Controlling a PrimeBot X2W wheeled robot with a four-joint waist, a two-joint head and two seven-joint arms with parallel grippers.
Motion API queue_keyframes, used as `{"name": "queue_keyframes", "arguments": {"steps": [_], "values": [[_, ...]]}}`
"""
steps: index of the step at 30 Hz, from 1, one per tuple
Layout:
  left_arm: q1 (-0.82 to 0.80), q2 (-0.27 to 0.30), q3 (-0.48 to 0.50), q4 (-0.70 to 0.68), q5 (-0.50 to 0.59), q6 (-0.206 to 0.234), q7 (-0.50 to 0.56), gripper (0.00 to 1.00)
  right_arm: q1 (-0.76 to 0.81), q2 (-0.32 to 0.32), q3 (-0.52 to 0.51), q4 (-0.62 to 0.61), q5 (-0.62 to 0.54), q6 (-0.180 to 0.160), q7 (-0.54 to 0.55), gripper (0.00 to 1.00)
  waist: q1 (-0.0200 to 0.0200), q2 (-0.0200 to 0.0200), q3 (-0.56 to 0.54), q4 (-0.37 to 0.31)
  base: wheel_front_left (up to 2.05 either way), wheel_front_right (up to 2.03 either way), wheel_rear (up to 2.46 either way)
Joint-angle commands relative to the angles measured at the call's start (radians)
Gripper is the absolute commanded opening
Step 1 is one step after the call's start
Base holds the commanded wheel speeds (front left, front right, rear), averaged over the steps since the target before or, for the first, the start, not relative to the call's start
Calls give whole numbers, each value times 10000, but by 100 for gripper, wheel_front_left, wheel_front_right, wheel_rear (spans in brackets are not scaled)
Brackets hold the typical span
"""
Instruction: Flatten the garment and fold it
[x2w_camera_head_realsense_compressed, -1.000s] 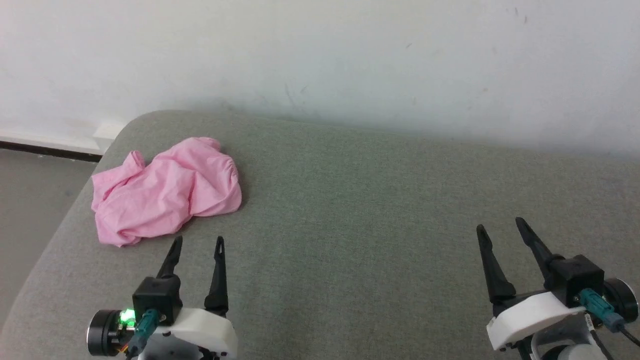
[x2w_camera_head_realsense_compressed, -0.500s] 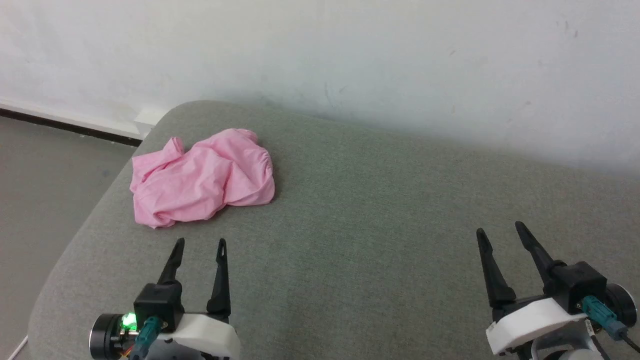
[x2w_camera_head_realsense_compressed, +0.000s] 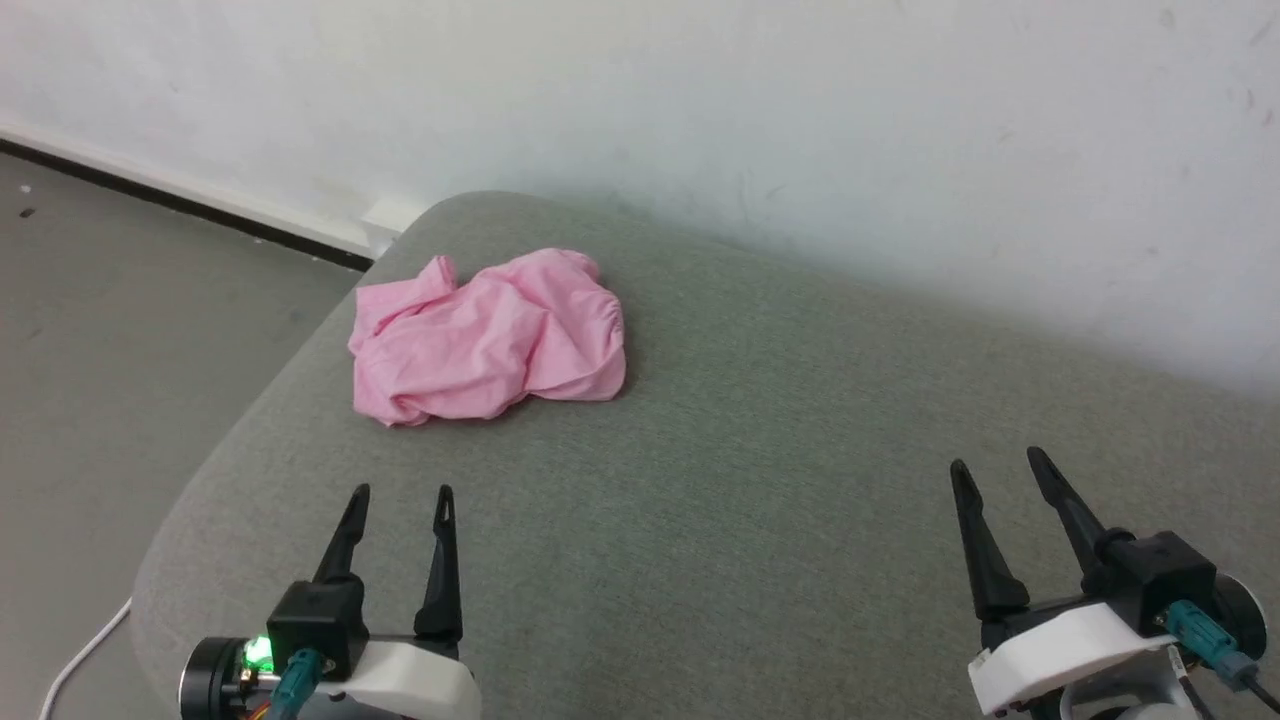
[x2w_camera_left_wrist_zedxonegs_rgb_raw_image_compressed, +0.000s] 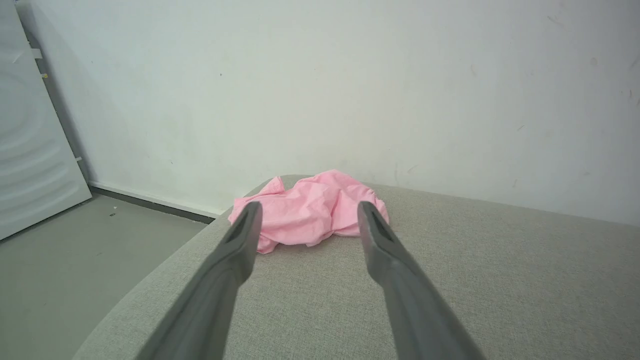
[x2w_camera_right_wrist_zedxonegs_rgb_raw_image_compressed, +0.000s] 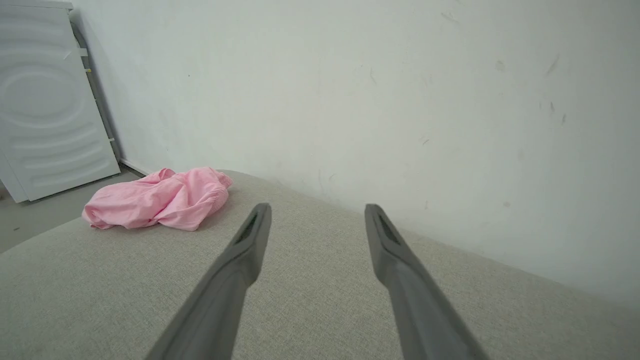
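Garment (x2w_camera_head_realsense_compressed: 488, 340): crumpled heap, far left corner of cushion (x2w_camera_head_realsense_compressed: 760, 500).
Left hand (x2w_camera_head_realsense_compressed: 402, 490): spread, empty, near it.
Right hand (x2w_camera_head_realsense_compressed: 997, 458): spread, empty, well apart.
Next: we pinch an outer edge, not the bunch.

Found no legible text, label, brand, number or sign in the head view or in either wrist view.
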Motion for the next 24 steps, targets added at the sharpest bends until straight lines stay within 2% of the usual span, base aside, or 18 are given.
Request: {"name": "queue_keyframes", "arguments": {"steps": [1, 24], "values": [[173, -18, -21, -76, -9, 73, -107, 100, 158, 24, 40, 37, 127, -14, -99, 100, 0, 0, -54, 246, 0, 0, 0], [393, -31, -223, -203, -23, 174, -588, 100, 296, 32, 155, 134, 411, -18, -579, 100, 0, 0, -63, 1458, 0, 0, 0]]}}
